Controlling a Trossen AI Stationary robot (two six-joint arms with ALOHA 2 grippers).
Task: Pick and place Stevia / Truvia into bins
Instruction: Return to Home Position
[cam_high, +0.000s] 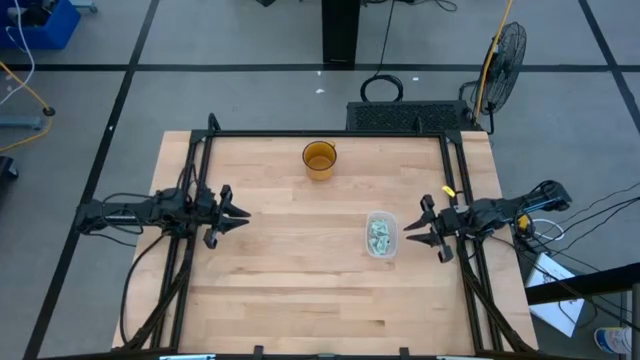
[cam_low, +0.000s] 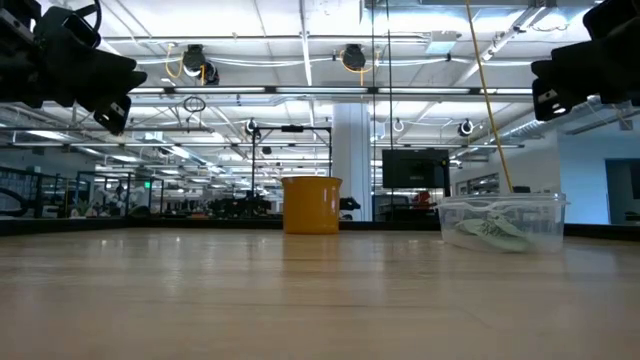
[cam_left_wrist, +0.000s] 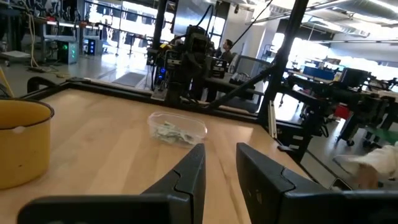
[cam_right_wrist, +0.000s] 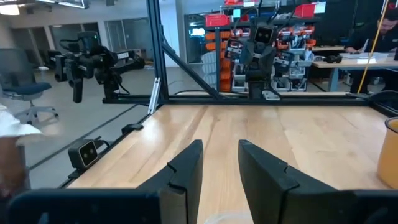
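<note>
A small clear tub (cam_high: 381, 234) stands on the wooden table right of centre, with several green and white sachets (cam_high: 380, 235) lying inside it; it also shows in the low view (cam_low: 503, 222) and the left wrist view (cam_left_wrist: 176, 129). My left gripper (cam_high: 240, 215) hovers open and empty above the table's left side. My right gripper (cam_high: 411, 231) hovers open and empty just right of the tub. No sachets show loose on the table.
An amber cup (cam_high: 320, 160) stands at the table's far middle, also in the low view (cam_low: 312, 204) and the left wrist view (cam_left_wrist: 22, 142). A black frame (cam_high: 330, 134) runs along the table's edges. Bare wood lies across the near half.
</note>
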